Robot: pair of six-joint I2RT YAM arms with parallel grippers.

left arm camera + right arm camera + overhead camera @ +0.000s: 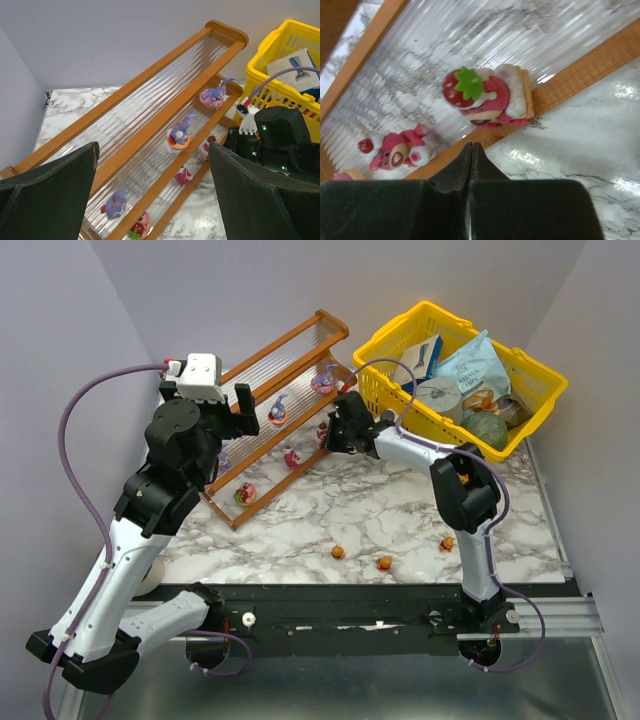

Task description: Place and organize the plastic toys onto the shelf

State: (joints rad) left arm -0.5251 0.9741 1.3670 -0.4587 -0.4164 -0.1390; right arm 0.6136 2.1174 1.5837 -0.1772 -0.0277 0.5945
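Yellow basket [392, 330] of packaged goods [470, 365] at back right, marble table [400, 510]

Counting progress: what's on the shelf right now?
Three purple figurines on the middle tier, three pink-red ones on the lowest. The left gripper and its arm partly cover the shelf's near end from above, but the left wrist camera shows the toys there.

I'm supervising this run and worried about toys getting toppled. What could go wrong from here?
1. The right claw, shut, sits close to the strawberry toy resting against the lowest tier's front rail; a careless pull-away could knock it off.
2. The left claw, open, hangs over the shelf; dropping lower might tip the purple toy beneath.
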